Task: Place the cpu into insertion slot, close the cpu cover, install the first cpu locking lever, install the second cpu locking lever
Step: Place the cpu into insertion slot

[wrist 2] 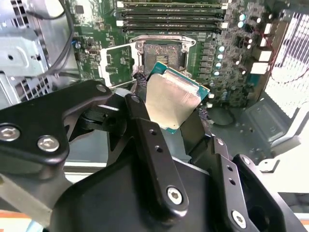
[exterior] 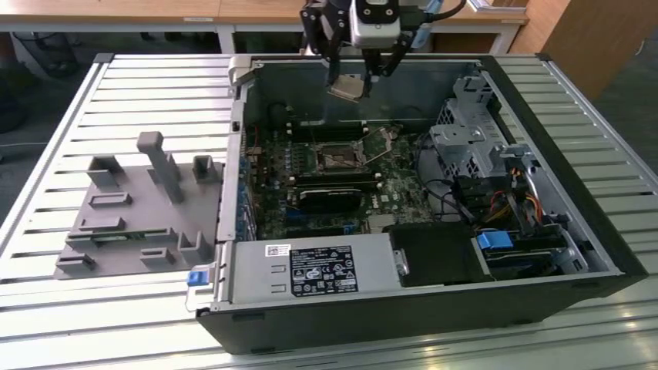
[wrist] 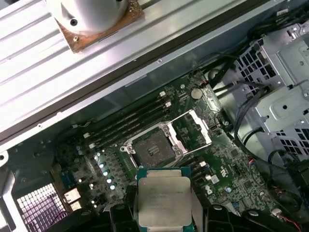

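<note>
The ribbed metal worktop (exterior: 154, 85) carries an open black computer case (exterior: 411, 316) toward its edge at the exterior view's right. Over the case's inside, in front of the far wall, the pincer (exterior: 355, 79) is grasping the cpu (exterior: 347, 89), a flat square with a dull silver face. The dark square insertion slot (exterior: 337, 158) lies bare. The thin cpu cover (wrist: 202, 124) seems raised beside it.

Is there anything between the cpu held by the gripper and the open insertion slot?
Nothing: in both wrist views only air separates the cpu from the insertion slot; the cpu cover is open beside it.
</note>
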`<state>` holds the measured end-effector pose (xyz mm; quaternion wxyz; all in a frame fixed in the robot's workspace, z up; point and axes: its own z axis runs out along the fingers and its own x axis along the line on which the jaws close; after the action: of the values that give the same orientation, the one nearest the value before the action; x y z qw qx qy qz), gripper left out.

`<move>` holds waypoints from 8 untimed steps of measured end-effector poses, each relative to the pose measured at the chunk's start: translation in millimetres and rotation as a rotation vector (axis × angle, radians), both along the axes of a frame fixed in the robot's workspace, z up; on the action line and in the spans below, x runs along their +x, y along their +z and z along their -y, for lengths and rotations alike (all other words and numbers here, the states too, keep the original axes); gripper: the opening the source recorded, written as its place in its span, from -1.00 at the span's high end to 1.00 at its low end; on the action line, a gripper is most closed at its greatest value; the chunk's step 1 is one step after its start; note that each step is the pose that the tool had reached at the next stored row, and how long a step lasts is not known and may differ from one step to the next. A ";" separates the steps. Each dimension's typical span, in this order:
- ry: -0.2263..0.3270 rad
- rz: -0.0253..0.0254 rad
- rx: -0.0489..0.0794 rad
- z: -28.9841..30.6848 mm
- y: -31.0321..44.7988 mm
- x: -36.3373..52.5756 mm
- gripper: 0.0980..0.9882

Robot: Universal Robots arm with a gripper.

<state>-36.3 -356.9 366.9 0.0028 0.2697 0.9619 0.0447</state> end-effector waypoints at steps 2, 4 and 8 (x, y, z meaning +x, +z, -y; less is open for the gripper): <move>-0.031 0.0001 0.000 0.0 -0.3 0.0 0.02; -0.061 0.0000 0.000 0.0 -0.5 0.0 0.02; -0.142 0.0000 0.000 0.0 -1.1 0.0 0.02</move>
<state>-36.2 -356.9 365.8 0.0060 0.3372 0.9404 0.0442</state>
